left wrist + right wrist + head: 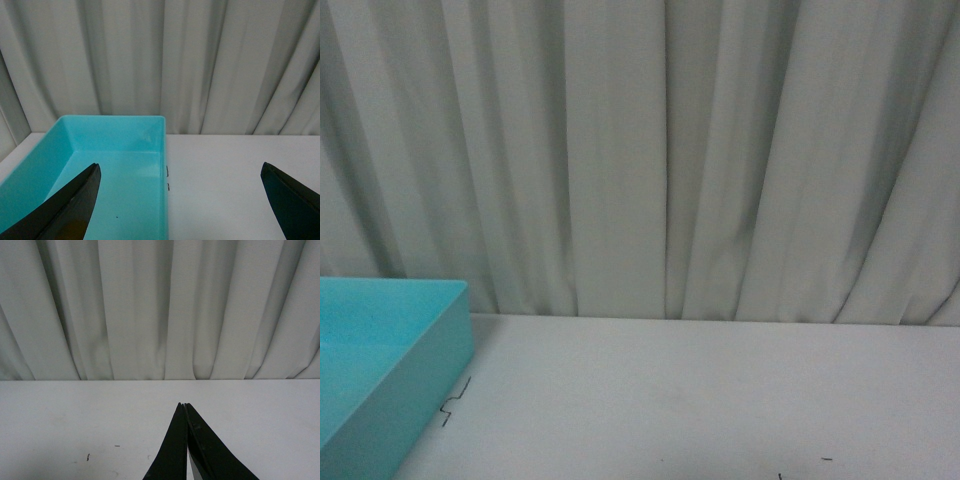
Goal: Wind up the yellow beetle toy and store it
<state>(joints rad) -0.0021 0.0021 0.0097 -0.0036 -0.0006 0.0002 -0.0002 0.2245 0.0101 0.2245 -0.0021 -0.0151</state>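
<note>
The yellow beetle toy is out of view in every frame. A turquoise open bin (pixel 380 340) stands at the left on the white table; it also shows in the left wrist view (pixel 120 150), with nothing in the part I see. My left gripper (pixel 181 172) is open wide, its black fingertips (pixel 82 192) spread above the bin's near right wall and the table beside it. My right gripper (pixel 183 407) is shut with nothing between its fingers, above bare white table. Neither arm shows in the front view.
A pale pleated curtain (pixel 660 150) hangs right behind the table's far edge (pixel 720 320). Small dark marks (pixel 455 400) lie on the table beside the bin, and a few more show in the right wrist view (pixel 88 457).
</note>
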